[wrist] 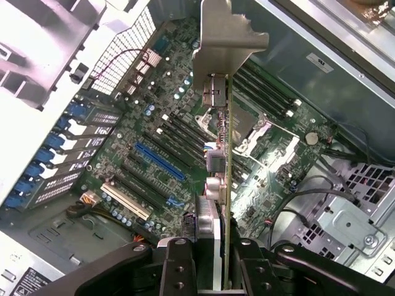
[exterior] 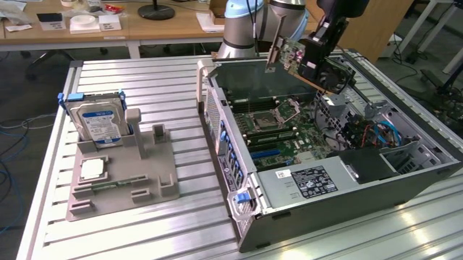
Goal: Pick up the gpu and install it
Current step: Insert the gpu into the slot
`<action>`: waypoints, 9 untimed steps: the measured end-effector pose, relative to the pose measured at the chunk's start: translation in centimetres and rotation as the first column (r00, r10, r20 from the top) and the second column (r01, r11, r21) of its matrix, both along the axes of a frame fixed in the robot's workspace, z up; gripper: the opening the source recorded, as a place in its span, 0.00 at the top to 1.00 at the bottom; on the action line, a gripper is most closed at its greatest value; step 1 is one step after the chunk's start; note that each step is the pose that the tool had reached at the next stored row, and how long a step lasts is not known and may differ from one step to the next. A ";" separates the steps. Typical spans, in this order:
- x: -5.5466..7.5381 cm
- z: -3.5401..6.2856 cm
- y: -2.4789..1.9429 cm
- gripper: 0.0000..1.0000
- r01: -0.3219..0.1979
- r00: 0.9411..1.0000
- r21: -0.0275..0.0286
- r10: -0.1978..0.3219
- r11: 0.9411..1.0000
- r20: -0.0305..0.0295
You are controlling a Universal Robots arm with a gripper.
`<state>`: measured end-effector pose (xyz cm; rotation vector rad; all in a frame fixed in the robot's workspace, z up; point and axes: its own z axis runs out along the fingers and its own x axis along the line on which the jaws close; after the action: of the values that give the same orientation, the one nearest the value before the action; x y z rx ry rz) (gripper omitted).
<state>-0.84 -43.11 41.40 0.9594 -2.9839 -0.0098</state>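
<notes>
Gripper (exterior: 313,58) fingers are clamped on the gpu (exterior: 291,54), which is tilted and held in the air over the open computer case (exterior: 340,203), at 1 o'clock in the exterior view. The motherboard (wrist: 123,161) lies below it. A hard drive (exterior: 101,120) stands well apart at 9 o'clock.

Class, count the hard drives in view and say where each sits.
1. The blue-labelled silver hard drive stands upright in the grey holder, at the exterior view's left of the open computer case; the case may hide others.
</notes>
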 end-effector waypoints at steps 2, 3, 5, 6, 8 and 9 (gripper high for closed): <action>0.0 0.00 0.00 0.72 -0.012 1.000 0.000 0.012 1.000 0.000; 0.0 0.00 0.00 0.72 -0.018 1.000 0.000 0.018 1.000 0.000; 0.0 0.00 0.00 0.72 -0.030 1.000 0.000 0.030 1.000 0.000; 0.0 0.00 0.00 0.72 -0.036 0.999 0.000 0.036 0.999 0.000; 0.0 0.00 0.00 0.72 -0.048 0.999 0.000 0.048 0.999 0.000; 0.0 0.00 0.00 0.72 -0.054 0.999 0.000 0.054 0.999 0.000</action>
<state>-0.84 -43.12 41.40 1.0403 -2.9565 -0.0095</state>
